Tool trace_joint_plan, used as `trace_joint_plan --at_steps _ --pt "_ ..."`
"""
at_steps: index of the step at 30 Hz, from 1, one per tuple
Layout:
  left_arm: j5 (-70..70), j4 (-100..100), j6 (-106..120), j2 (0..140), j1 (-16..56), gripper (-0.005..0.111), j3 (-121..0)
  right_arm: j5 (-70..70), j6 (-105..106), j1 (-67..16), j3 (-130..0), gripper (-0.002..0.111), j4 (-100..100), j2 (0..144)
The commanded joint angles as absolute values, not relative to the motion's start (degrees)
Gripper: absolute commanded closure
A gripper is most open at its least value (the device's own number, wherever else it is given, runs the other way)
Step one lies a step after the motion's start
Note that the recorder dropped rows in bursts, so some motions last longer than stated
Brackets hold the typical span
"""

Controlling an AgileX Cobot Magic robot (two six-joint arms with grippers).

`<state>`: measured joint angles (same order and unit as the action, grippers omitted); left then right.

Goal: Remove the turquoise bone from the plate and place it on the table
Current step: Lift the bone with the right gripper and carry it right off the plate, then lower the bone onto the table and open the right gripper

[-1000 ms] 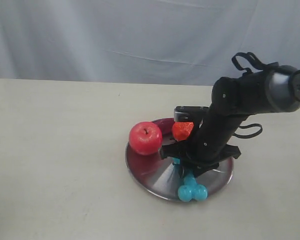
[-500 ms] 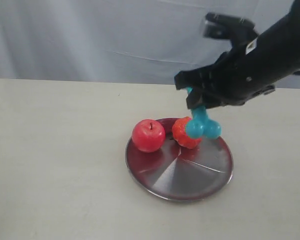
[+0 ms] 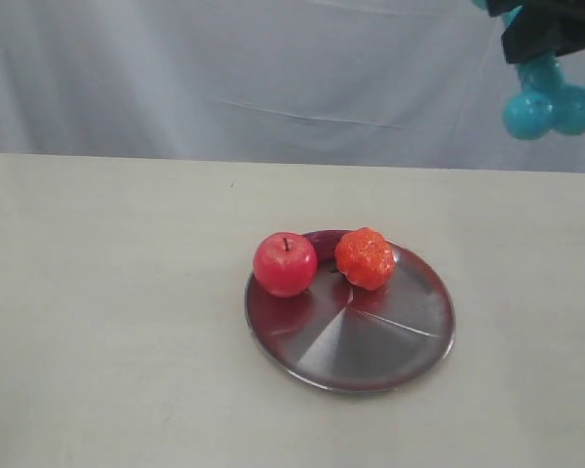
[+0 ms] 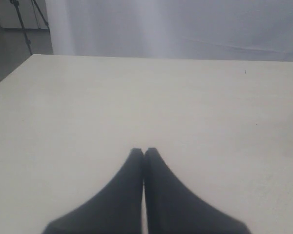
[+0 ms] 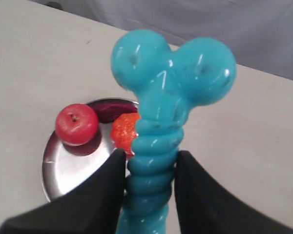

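High at the top right of the exterior view hangs the turquoise bone (image 3: 549,102), its double-lobed end pointing down, well above the table (image 3: 107,322). My right gripper (image 5: 150,162) is shut on the ribbed shaft of the turquoise bone (image 5: 158,136); in the exterior view only a dark piece of it shows at the top edge. The shiny metal plate (image 3: 370,341) lies on the table below and to the left, also seen as the plate (image 5: 71,168) in the right wrist view. My left gripper (image 4: 144,152) is shut on nothing over bare table (image 4: 210,122).
A red apple (image 3: 284,264) and an orange-red knobby fruit (image 3: 365,258) sit on the plate's far half; both show as the apple (image 5: 76,124) and the fruit (image 5: 124,132) in the right wrist view. A grey curtain (image 3: 224,68) backs the table.
My right gripper has lifted the turquoise bone off the plate, first to just above the fruit, then up and to the right to the top corner. The apple and fruit stay on the plate.
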<state>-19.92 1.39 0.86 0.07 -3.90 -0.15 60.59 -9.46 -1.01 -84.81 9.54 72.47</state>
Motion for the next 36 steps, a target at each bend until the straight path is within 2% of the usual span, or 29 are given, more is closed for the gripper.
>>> trace_joint_plan --at_steps 1,6,12,19,36 --pt "-19.62 1.47 0.62 0.0 -3.46 0.107 0.0 61.74 -10.69 4.5 -85.54 0.109 12.12 72.97" --pt "-19.62 1.47 0.62 0.0 -3.46 0.107 0.0 62.38 -7.33 14.84 -83.04 0.109 7.05 75.35" --pt "-19.62 1.47 0.62 0.0 -3.46 0.107 0.0 56.67 -2.99 22.29 -74.99 0.109 2.27 79.3" --pt "-19.62 1.47 0.62 0.0 -3.46 0.107 0.0 46.06 -0.78 23.24 -66.75 0.109 0.84 86.86" --pt "-19.62 1.47 0.62 0.0 -3.46 0.107 0.0 40.29 0.95 23.13 -66.51 0.109 -4.69 109.36"
